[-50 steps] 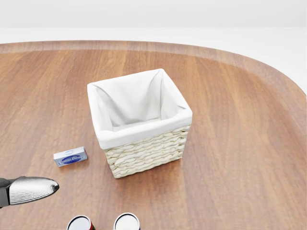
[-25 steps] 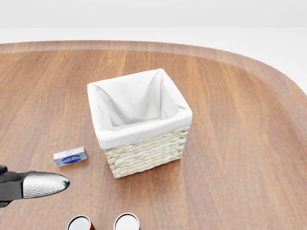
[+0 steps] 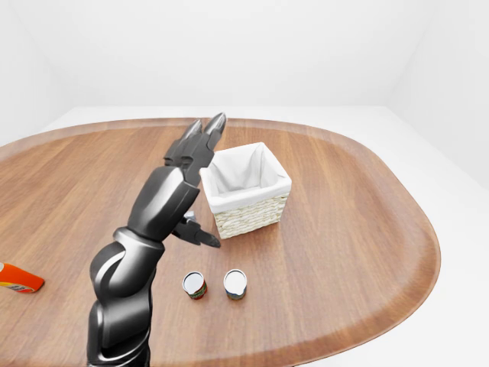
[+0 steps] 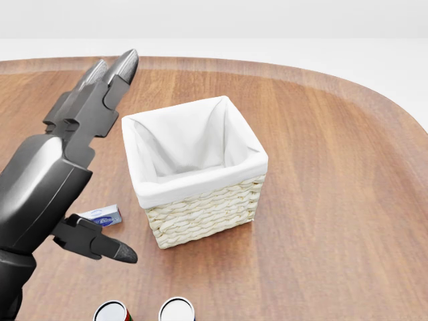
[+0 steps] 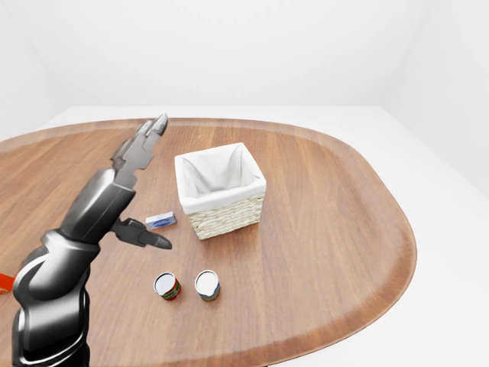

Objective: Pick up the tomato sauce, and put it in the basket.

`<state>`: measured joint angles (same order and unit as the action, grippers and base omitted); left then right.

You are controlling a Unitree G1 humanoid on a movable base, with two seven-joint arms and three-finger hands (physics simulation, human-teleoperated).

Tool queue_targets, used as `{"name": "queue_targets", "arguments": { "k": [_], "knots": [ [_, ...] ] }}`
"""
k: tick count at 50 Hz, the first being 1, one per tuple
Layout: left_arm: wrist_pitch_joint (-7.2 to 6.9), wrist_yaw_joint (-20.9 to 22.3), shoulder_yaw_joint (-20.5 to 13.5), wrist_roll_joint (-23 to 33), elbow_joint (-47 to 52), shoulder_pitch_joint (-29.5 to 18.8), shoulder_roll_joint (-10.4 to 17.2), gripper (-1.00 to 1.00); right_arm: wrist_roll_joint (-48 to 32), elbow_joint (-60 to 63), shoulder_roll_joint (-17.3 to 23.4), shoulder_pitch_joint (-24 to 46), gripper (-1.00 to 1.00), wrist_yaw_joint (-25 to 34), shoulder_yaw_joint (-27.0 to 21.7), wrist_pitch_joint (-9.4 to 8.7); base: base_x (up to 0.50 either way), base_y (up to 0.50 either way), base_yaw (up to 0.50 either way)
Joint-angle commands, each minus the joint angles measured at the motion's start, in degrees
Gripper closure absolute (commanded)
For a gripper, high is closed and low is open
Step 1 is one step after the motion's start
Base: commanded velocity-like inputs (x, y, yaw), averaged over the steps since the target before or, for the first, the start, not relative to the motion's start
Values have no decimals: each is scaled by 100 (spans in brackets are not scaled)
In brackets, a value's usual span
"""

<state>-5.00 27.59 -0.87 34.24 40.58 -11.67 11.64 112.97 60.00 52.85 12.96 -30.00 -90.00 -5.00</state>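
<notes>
Left hand [image 4: 63,160] raised high, fingers [image 4: 110,73] stretched straight and apart, thumb [image 4: 100,246] jutting sideways; released, nothing in it. A second ago only one fingertip at the head view's lower left edge; now hand and forearm fill that side. Same framing of everything else, so no camera move: a lift of the arm alone. Probably a positioning swing ahead of the reach, so no grasp begun yet.

Just beside the fingers, towards the thumb's side: the basket [image 4: 200,184], white-lined, upright, with nothing visible in it. Right under the thumb: a small blue box [image 4: 100,217], flat on the tabletop [image 4: 334,200].

Below the thumb and nearer the robot: two upright cans standing near each other. Likely the tomato sauce [image 3: 195,285] is the red-labelled one, judging by colour alone, with a second can [image 3: 235,284] on its basket side. Untouched, well apart from the hand and beneath it; calls for a downward, inward reach. Far out on the hand's outer side: an orange-red object [image 3: 17,279], cut off by the left-eye view's edge.

Right hand out of sight.
</notes>
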Motion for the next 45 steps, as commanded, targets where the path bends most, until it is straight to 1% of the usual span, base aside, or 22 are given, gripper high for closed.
{"name": "queue_targets", "arguments": {
  "k": [1,3,4,6,7,8,11,12,13,14,15,16,17,18,19,22,24,27,32,33,36,45],
  "knots": [
    [0,1241,-524,1609,-1210,-466,409,-100,2,0,17,-142,-100,0,0,0,0,0,0],
    [0,1241,-665,1699,-1403,-487,514,-100,3,0,35,-143,-100,0,0,0,0,0,0],
    [0,1082,-683,2106,-1718,-453,796,-100,2,0,58,-107,-100,0,0,0,0,0,0],
    [0,1241,-766,2169,-1846,-315,796,-100,0,0,75,-92,-100,0,0,0,0,0,0],
    [105,1241,-813,2307,-1927,-290,805,-100,0,0,77,-92,-100,0,0,0,0,0,0],
    [366,1241,-840,2449,-2113,-252,891,-100,0,0,72,-85,-100,0,0,0,0,0,0],
    [757,1241,-960,2677,-2314,-171,905,-100,1,0,78,-61,-100,0,0,0,0,0,0],
    [767,1241,-1008,2669,-2241,-135,850,-100,2,0,57,-41,-100,0,0,0,0,0,0],
    [927,1241,-1043,2622,-2122,-48,863,-100,1,0,46,-10,-100,0,0,0,0,0,0],
    [980,1241,-1084,2642,-2113,-48,824,-100,1,0,43,4,-100,0,0,0,0,0,0],
    [754,1241,-1137,2489,-1789,51,645,-100,1,0,27,33,-100,0,0,0,0,0,0],
    [873,1241,-1145,2533,-1682,173,683,-100,1,0,21,61,-100,0,0,0,0,0,0],
    [875,1241,-1173,2494,-1535,355,645,-100,1,0,9,86,-100,0,0,0,0,0,0],
    [1000,1241,-1194,2456,-1392,625,681,-100,-1,0,23,64,-100,0,0,0,0,0,0],
    [1000,1241,-1237,2439,-1304,814,689,-100,-2,0,38,32,-100,0,0,0,0,0,0],
    [1000,1241,-1351,2279,-1064,1086,486,-100,0,0,21,28,-100,0,0,0,0,0,0],
    [1000,1241,-1343,2072,-895,1293,340,-100,-1,0,37,79,-100,0,0,0,0,0,0],
    [1000,1241,-1390,2045,-834,1356,205,-100,-2,0,5,95,-100,0,0,0,0,0,0],
    [1000,1241,-1426,1946,-830,1470,130,-100,-1,0,-21,108,-100,0,0,0,0,0,0],
    [1000,1241,-1386,1973,-836,1556,48,-100,-1,0,-14,119,-100,0,0,0,0,0,0],
    [1000,1241,-1327,2020,-888,1689,-32,-100,-3,0,28,78,-100,0,0,0,0,0,0],
    [1000,1241,-1196,2258,-1131,1879,-161,-100,-1,0,-33,103,-100,0,0,0,0,0,0]
  ]
}}
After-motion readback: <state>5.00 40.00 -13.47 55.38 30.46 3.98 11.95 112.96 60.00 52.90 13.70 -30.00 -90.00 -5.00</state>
